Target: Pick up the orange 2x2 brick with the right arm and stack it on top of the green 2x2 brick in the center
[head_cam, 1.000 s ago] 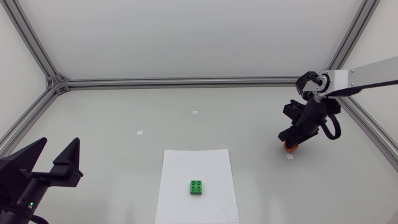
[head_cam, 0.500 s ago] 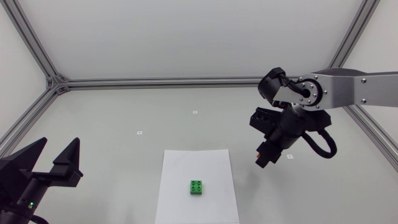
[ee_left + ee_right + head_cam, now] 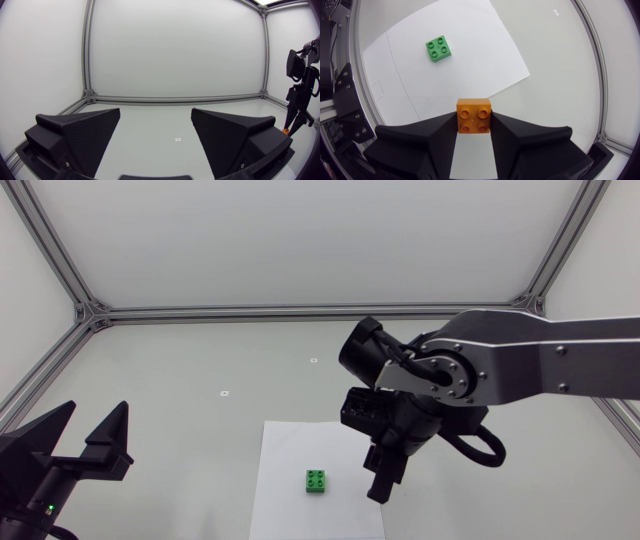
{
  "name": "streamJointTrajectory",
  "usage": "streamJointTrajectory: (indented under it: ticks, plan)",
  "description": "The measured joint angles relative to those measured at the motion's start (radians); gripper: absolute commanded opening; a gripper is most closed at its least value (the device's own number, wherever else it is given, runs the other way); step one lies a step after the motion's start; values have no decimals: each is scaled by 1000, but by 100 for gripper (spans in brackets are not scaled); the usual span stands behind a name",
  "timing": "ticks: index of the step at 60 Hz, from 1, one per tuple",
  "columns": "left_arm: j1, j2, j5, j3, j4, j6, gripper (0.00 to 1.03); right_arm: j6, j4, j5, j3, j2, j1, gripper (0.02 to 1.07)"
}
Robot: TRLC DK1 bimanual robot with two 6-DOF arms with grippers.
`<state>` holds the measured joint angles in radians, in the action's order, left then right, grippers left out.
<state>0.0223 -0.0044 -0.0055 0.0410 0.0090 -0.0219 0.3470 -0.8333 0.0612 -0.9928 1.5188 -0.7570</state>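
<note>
The orange 2x2 brick [image 3: 474, 115] sits studs-up between the fingers of my right gripper [image 3: 474, 127], which is shut on it. In the head view my right gripper [image 3: 379, 490] hangs over the right part of the white paper [image 3: 290, 442], just right of the green 2x2 brick [image 3: 317, 481]; the orange brick is hidden there by the arm. The green brick [image 3: 439, 48] lies on the paper ahead of the gripper. My left gripper [image 3: 95, 420] is open at the left table edge. From the left wrist view, the orange brick [image 3: 284, 131] shows as a speck under the right arm.
The white paper sheet [image 3: 485, 55] lies in the table's front middle. Small markers [image 3: 225, 392] dot the grey table. An aluminium frame [image 3: 280, 312] runs along the table's back and sides.
My right arm has swung from the far right side toward the centre, carrying the orange brick up off the table and over the paper. The left arm has not moved.
</note>
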Motion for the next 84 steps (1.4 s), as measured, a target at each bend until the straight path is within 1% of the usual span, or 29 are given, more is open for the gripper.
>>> streamJointTrajectory:
  ticks: [11, 37, 59, 84]
  plan:
    - [0, 0, 0, 0, 0, 0, 99, 0, 4, 0, -8, 40, -55, 9]
    - [0, 0, 0, 0, 0, 0, 99, 51, -1, 0, -122, 166, -159, 8]
    - [0, 0, 0, 0, 0, 0, 99, 116, -1, 1, -217, 260, -179, 8]
    - [0, 0, 0, 0, 0, 0, 99, 163, -2, 0, -259, 334, -185, 8]
